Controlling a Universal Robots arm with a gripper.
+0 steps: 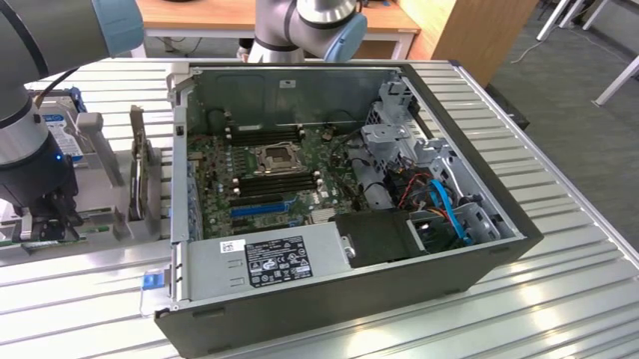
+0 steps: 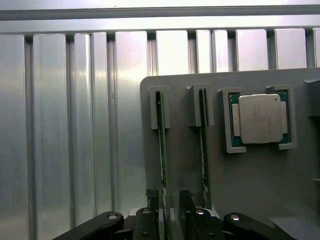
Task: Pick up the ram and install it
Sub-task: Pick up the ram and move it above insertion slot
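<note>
You see the gripper (image 2: 169, 196) low over the grey holder (image 2: 250, 175), which sits on the ribbed metal table (image 2: 60, 130) just beside the open computer case (image 1: 399, 299), on the exterior view's left. Its 2 fingers (image 2: 152, 196) stand spread and clamp nothing. The ram (image 2: 161, 140) stands on edge in 1 slot of the holder, its near end running between the fingers, closer to 1 of them; you cannot tell whether it touches. A 2nd stick (image 2: 203, 145) stands in the neighbouring slot, outside the fingers, with a processor chip (image 2: 259, 119) pocketed beside it. The motherboard (image 1: 269, 179) lies flat inside the case.
</note>
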